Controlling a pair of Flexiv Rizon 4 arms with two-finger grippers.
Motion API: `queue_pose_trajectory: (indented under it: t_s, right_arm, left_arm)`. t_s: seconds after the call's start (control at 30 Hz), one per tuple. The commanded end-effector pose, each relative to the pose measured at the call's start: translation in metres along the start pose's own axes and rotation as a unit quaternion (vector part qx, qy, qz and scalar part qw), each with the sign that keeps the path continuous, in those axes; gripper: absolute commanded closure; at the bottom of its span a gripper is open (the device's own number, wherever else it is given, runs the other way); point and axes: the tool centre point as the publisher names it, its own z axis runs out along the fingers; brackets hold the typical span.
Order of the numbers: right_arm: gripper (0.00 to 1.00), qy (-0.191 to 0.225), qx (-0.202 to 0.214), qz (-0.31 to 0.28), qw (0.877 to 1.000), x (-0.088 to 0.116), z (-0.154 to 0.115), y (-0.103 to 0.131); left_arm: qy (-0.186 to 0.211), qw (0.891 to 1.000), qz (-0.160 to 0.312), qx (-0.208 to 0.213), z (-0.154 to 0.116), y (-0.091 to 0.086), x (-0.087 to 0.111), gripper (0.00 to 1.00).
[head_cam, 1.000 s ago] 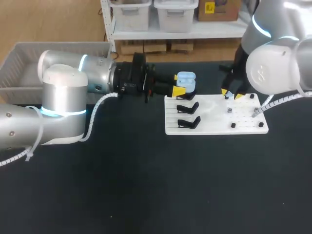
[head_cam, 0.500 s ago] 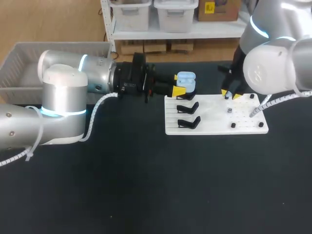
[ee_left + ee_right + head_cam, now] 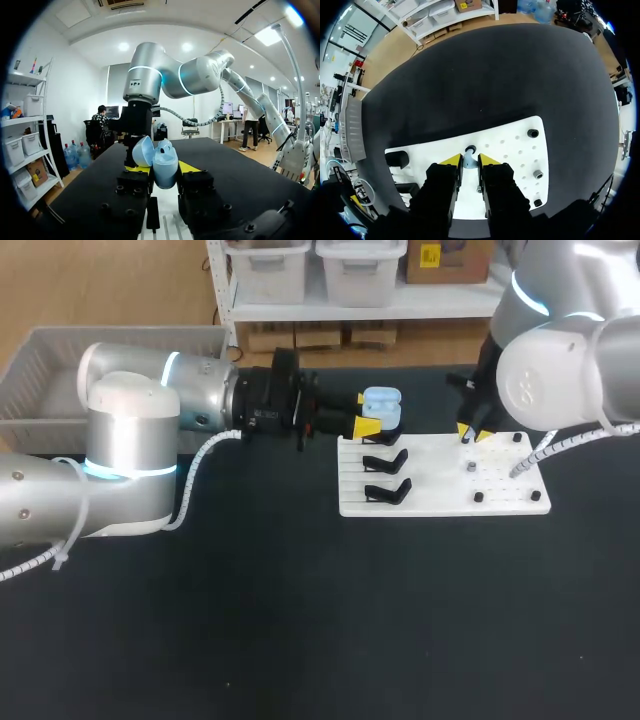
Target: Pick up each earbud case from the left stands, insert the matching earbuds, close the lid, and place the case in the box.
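One blue case [image 3: 382, 403], two earbuds [image 3: 469, 161], one board [image 3: 440, 502]

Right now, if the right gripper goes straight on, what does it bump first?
Probably the white board, near its small black peg; the right gripper points down at it, holding an earbud.

A board [image 3: 440, 478] lies on the counter [image 3: 300, 620], right of middle. Stands [image 3: 386, 461] fill its left part. The case [image 3: 382, 405] sits at the rearmost one, gripped by the left gripper [image 3: 366, 414]. On the right part, the right gripper [image 3: 473, 432] clasps an earbud [image 3: 469, 159]. The box [image 3: 40, 370] sits far left.
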Motion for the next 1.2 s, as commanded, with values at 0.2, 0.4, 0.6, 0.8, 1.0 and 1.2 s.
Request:
queue_pose_trajectory:
  t_s: [0.2, 0.4, 0.6, 0.8, 1.0, 1.2]
  right_arm:
    - [1.00, -0.020, -0.012, 0.003, 1.000, 0.010, -0.040, 0.003]
    - [1.00, -0.038, -0.017, -0.009, 0.999, 0.021, -0.087, 0.014]
    - [1.00, -0.049, -0.017, -0.034, 0.998, 0.039, -0.138, 0.034]
    - [1.00, -0.045, -0.014, -0.061, 0.997, 0.062, -0.181, 0.057]
    - [1.00, -0.022, 0.001, -0.101, 0.995, 0.088, -0.213, 0.086]
    - [1.00, -0.001, 0.007, -0.132, 0.991, 0.107, -0.219, 0.114]
  left_arm:
    - [-0.001, 1.000, 0.001, -0.003, 0.000, -0.001, 0.001, 1.00]
    - [-0.001, 1.000, 0.001, -0.003, 0.000, -0.001, 0.001, 1.00]
    - [-0.001, 1.000, 0.001, -0.003, 0.000, -0.001, 0.001, 1.00]
    - [-0.001, 1.000, 0.001, -0.003, 0.000, -0.001, 0.001, 1.00]
    - [-0.001, 1.000, 0.001, -0.003, 0.000, -0.001, 0.001, 1.00]
    - [-0.001, 1.000, 0.001, -0.003, 0.000, -0.001, 0.001, 1.00]
